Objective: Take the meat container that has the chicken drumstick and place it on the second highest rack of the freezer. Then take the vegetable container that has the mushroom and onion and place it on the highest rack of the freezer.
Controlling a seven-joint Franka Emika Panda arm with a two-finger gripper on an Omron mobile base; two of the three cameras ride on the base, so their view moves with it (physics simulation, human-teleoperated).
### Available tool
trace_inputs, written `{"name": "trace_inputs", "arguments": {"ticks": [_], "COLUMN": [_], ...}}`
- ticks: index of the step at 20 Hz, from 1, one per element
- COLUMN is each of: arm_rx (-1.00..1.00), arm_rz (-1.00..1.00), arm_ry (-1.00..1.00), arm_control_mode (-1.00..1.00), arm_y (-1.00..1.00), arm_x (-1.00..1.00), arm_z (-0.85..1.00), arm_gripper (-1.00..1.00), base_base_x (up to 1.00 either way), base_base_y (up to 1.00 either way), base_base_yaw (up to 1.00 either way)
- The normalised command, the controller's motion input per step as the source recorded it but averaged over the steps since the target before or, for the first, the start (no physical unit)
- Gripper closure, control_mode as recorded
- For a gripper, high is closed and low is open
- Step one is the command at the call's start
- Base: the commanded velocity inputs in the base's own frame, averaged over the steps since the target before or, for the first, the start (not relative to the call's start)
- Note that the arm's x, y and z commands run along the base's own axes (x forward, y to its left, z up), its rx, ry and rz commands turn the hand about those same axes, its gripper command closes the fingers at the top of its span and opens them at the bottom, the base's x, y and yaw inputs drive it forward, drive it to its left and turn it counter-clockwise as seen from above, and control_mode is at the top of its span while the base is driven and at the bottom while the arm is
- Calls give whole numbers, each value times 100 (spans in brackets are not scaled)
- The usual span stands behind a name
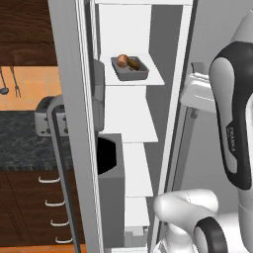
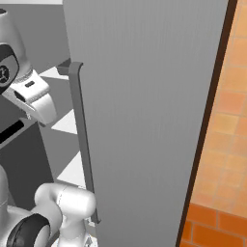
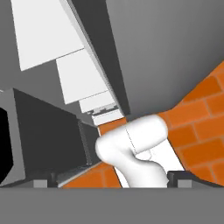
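The vegetable container [image 1: 129, 67] is a grey tray standing on an upper white shelf [image 1: 153, 78] of the freezer [image 1: 123, 123]. In it lie the pinkish-tan onion [image 1: 122, 61] and the dark brown mushroom [image 1: 134, 64]. The meat container with the chicken drumstick is out of view. My hand [image 1: 197, 89] hangs to the right of that shelf, apart from the tray and slightly lower. In the hand view my gripper [image 3: 111, 180] is open, its fingertips [image 3: 41, 181] far apart with nothing between them, looking down at lower shelves and the floor.
The open grey freezer door [image 2: 144, 120] with its long handle [image 2: 79, 135] stands close on my left. A dark box [image 1: 111, 158] sits low in the freezer. A toaster [image 1: 49, 116] stands on the dark counter at left, above wooden drawers. The floor [image 3: 197, 127] is orange brick.
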Motion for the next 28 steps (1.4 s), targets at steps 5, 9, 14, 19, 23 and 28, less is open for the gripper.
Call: {"name": "trace_inputs", "arguments": {"ticks": [5,9,14,19,23,28], "arm_rx": [0,0,0,0,0,0], "arm_rz": [18,0,0,0,0,0], "arm_ry": [-4,0,0,0,0,0], "arm_control_mode": [-100,100,100,100,100,100], "arm_y": [3,0,0,0,0,0], "arm_x": [-3,0,0,0,0,0], "arm_z": [-24,0,0,0,0,0], "arm_gripper": [-100,-100,-100,-100,-100,-100], "base_base_x": [0,-70,-96,-55,-33,-16], "base_base_y": [0,0,0,0,6,15], "base_base_yaw": [0,4,44,90,99,99]}}
